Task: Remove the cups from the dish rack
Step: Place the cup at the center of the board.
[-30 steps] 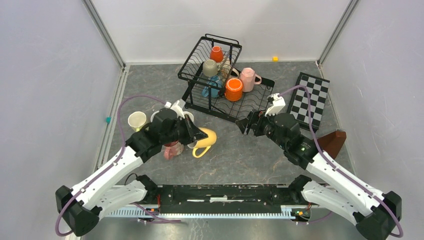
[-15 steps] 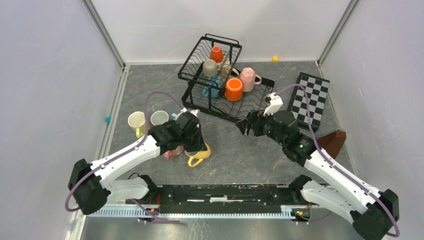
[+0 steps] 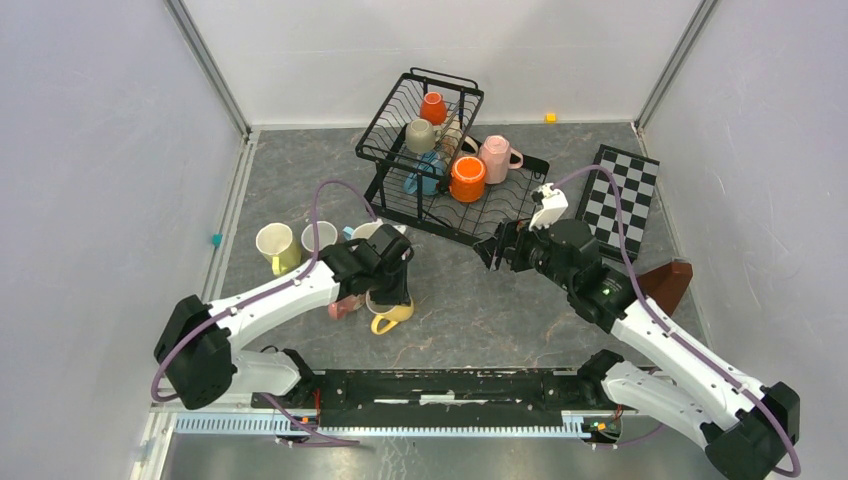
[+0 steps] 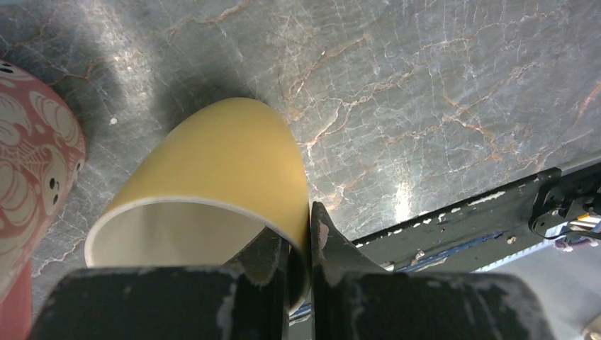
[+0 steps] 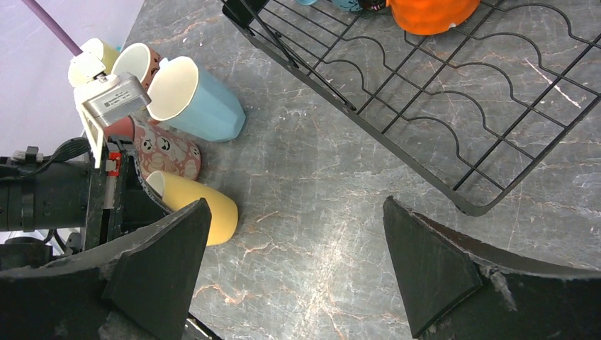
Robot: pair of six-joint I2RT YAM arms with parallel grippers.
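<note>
Setting down, item one: glossy yellow ceramic mug, cream inside and empty, tilted low over the grey marbled table, just beside the pink patterned mug. Your left gripper is pinched on its rim, one finger inside, one outside; level it before you let go, clear of that neighbour. Your right gripper stands wide apart, holding nothing, near the black wire dish rack. Rack holds: small orange cup, beige cup, light blue cup, large orange cup, pink cup.
</note>
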